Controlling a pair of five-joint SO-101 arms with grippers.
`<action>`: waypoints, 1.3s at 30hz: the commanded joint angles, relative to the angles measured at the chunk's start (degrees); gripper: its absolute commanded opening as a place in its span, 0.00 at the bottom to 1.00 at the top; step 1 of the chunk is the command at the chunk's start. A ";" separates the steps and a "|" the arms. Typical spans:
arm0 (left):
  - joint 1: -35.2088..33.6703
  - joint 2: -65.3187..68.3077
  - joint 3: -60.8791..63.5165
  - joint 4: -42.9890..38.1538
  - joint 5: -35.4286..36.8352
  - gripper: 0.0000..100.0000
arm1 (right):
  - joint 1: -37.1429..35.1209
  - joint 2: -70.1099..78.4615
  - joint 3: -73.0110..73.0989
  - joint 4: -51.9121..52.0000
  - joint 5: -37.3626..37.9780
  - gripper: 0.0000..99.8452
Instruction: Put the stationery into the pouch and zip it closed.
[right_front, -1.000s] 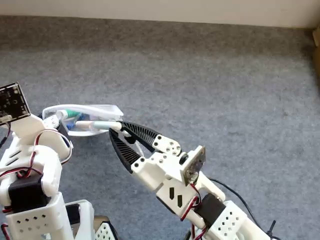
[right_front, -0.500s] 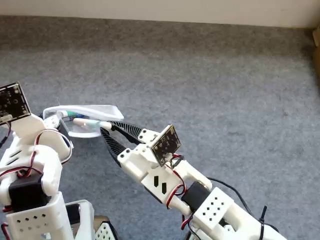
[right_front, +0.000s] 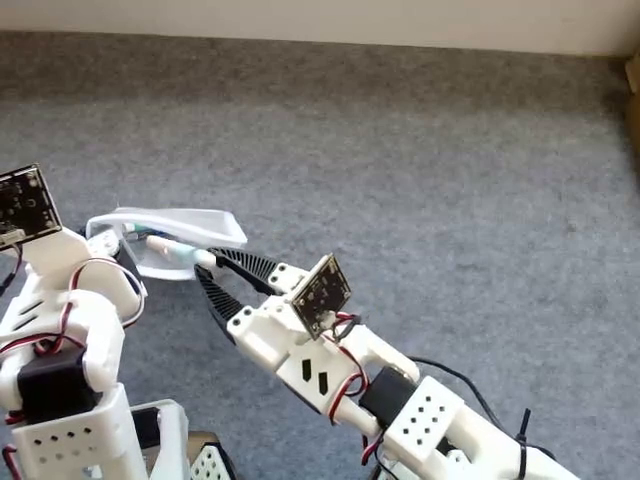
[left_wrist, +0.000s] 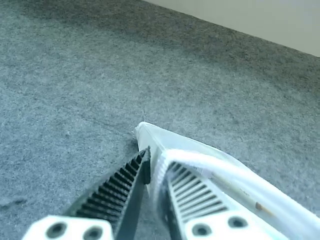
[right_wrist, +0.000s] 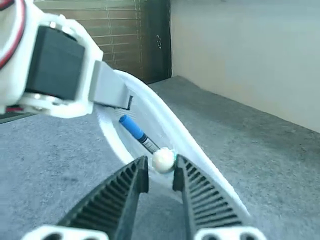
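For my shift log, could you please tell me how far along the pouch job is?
Done: a blue-capped pen lies inside the pouch. In hand: left gripper grips its rim; right gripper holds a white-ended pen at the opening. Left: release, zip closed.

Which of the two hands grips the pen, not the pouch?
The right hand, clamping the pen by its white end; the left hand pinches the pouch rim.

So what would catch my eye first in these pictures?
The clear pouch held above the grey carpet, its edge pinched by the left gripper. Then the right gripper, holding a white-tipped pen at the pouch's mouth, with a blue pen lying inside.
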 joint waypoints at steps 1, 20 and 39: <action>-0.84 -1.36 0.13 -0.53 0.35 0.02 | -0.66 -0.66 -5.49 10.77 -0.44 0.18; -1.89 -1.27 0.22 -0.53 0.35 0.02 | -0.31 -19.65 -8.75 30.29 -0.18 0.18; -4.53 -1.45 0.40 -1.32 0.44 0.02 | 4.70 -19.56 -3.38 27.38 -0.09 0.18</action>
